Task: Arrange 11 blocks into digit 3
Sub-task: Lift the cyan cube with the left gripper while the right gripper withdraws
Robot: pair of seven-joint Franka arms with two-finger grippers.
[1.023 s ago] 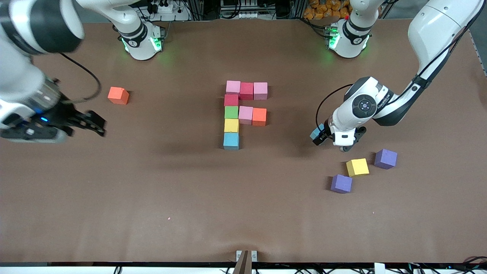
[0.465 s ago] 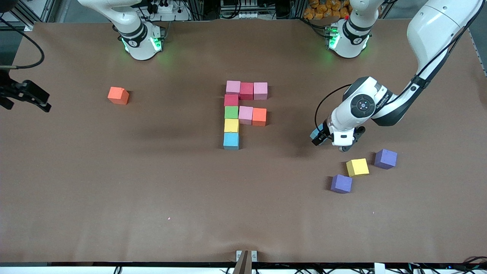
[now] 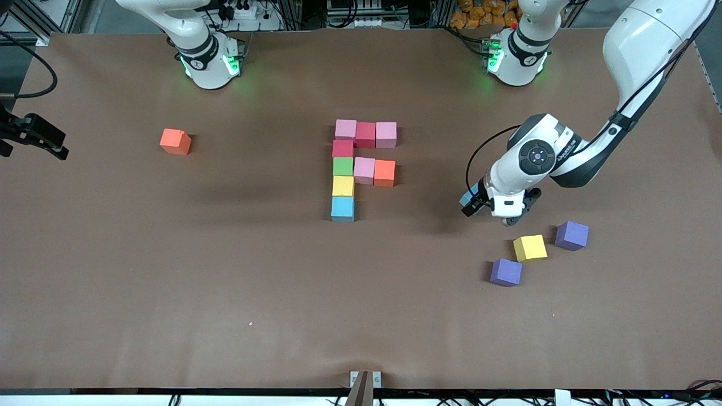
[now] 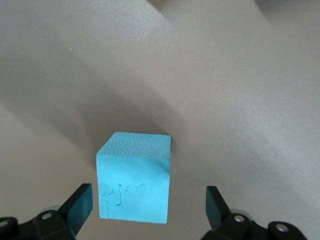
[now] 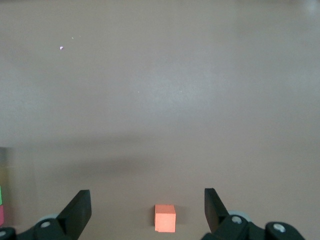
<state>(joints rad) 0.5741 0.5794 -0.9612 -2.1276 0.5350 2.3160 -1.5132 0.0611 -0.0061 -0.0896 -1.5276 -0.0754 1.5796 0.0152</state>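
Note:
The blocks of the unfinished digit 3 (image 3: 361,166) touch in the table's middle: a pink, red, pink bar, a column of red, green, yellow and light blue (image 3: 342,208), and a pink and orange middle bar. My left gripper (image 3: 475,205) (image 4: 147,195) is open and low at the left arm's end, its fingers straddling another light blue block (image 3: 467,197) (image 4: 135,182) with a gap on each side. My right gripper (image 3: 52,145) (image 5: 146,197) hangs open at the right arm's end. A loose orange block (image 3: 175,141) (image 5: 165,218) shows small below it.
Three loose blocks lie nearer the front camera than the left gripper: a yellow one (image 3: 529,247), a purple one (image 3: 571,235) and another purple one (image 3: 506,272). The brown table (image 3: 225,293) runs bare toward the front camera.
The right arm has pulled back toward its end of the table, leaving only its gripper at the view's edge. The left gripper has barely moved around the light blue block.

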